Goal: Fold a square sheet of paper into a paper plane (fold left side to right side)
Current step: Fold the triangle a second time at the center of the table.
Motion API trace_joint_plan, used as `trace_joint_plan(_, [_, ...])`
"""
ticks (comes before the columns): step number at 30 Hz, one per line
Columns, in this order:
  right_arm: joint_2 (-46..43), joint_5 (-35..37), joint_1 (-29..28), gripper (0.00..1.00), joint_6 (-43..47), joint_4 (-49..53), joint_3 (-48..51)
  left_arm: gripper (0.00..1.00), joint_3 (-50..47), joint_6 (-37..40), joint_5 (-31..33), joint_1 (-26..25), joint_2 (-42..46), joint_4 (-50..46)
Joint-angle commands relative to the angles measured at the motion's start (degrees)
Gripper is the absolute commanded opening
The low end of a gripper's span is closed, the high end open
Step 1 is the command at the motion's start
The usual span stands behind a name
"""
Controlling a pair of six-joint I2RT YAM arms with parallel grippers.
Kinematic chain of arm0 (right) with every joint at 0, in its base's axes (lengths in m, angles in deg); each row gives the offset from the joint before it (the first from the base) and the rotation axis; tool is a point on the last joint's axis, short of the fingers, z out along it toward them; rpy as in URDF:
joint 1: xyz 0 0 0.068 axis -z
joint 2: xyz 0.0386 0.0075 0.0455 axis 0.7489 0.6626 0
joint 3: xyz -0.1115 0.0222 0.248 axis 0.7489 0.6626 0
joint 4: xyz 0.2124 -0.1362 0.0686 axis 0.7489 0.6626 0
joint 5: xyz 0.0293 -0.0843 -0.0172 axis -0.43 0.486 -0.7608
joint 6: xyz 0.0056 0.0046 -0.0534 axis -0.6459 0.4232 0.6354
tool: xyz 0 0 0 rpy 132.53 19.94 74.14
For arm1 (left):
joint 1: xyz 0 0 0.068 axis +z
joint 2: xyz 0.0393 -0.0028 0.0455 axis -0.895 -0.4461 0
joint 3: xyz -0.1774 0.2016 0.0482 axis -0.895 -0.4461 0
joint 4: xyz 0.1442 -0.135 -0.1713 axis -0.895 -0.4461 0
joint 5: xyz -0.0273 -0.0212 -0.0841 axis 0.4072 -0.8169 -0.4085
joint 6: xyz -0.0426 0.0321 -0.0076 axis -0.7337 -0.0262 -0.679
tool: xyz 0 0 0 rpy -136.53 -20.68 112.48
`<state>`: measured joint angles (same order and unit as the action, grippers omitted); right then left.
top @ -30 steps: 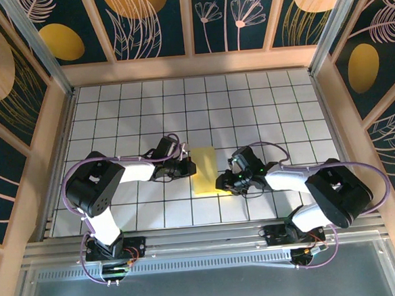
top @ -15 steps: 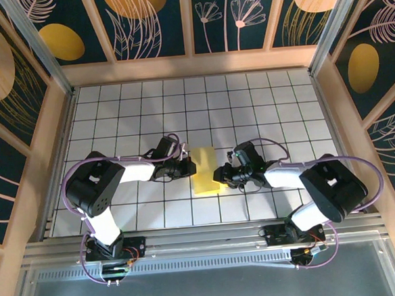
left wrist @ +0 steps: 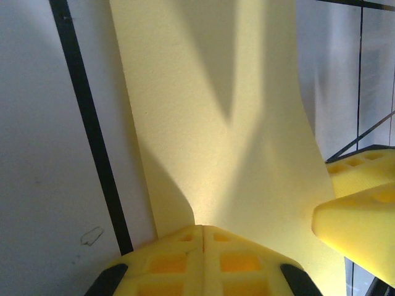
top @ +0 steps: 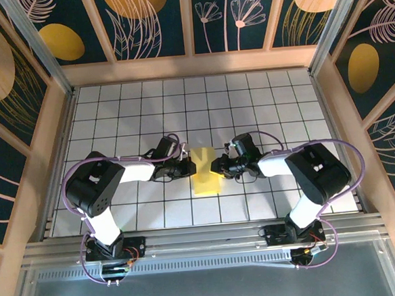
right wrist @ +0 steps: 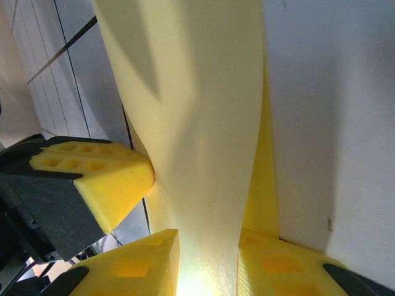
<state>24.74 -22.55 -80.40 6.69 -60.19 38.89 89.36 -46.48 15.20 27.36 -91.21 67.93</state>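
The square sheet of paper, pale yellow, lies folded into a narrow upright strip at the middle of the grid. My left gripper is at the strip's left edge. In the left wrist view it is shut, tips together against the paper, and whether they pinch it cannot be told. My right gripper is at the strip's right edge. In the right wrist view its jaws stand apart, with a raised flap of the paper running between them.
White tiles with black lines cover the table, and wooden walls enclose it. The two grippers face each other across the paper, very close. The left one's yellow tip shows in the right wrist view.
My right gripper has moved up and left from the paper's lower right corner to its right edge, its jaws narrowing. The left gripper has stayed in place.
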Motion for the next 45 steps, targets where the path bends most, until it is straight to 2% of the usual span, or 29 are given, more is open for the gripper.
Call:
trace_joint_plan(1, [1.71, -1.21, 1.86, 0.26, 2.18, -1.16, -1.15, 0.04, -1.29, 0.3, 0.99, -0.28, 0.28, -0.79])
trace_joint_plan(5, [1.76, -1.57, 2.78, 0.23, 2.6, -1.36, -1.02, 0.1, -1.08, -0.24, 1.89, -0.3, 1.48, -0.42])
trace_joint_plan(10, [1.03, -2.32, 3.32, 0.1, 2.74, -1.12, -0.76, 0.23, -0.47, -0.15, 4.68, -0.29, 6.27, -0.77])
trace_joint_plan(13, [0.73, -3.13, 3.32, 0.01, 2.29, -1.31, -0.71, 0.28, -1.97, -0.06, 5.41, -0.33, 9.85, 0.72])
trace_joint_plan(18, [-0.47, -3.16, 3.27, 0.0, 1.6, -0.48, -0.81, 0.36, -5.98, 2.32, 6.93, -1.27, 16.42, 1.24])
trace_joint_plan(22, [-1.32, -3.48, 3.31, 0.0, -0.04, 1.71, -1.43, 0.47, -7.07, 8.32, 12.82, -6.68, 22.08, -3.61])
trace_joint_plan(27, [-1.83, -3.36, 3.33, 0.0, -0.99, 5.92, -3.33, 0.57, -6.12, 14.5, 24.29, -17.61, 25.86, -9.39])
trace_joint_plan(31, [-1.63, -2.9, 3.27, 0.0, -1.25, 8.06, -4.6, 0.6, -2.69, 17.75, 32.59, -25.48, 23.7, -13.22])
trace_joint_plan(36, [-1.83, -2.47, 3.32, 0.0, -1.95, 8.44, -5.06, 0.63, 3.52, 20.81, 42.0, -32.65, 16.3, -17.6])
trace_joint_plan(40, [-1.85, -2.37, 3.26, 0.0, -2.14, 8.62, -5.32, 0.66, 7.39, 21.28, 47.31, -35.68, 10.08, -19.93])
trace_joint_plan(45, [-1.75, -2.41, 3.26, 0.0, -1.97, 8.81, -5.5, 0.7, 10.5, 20.19, 53.66, -36.19, 4.87, -22.53])
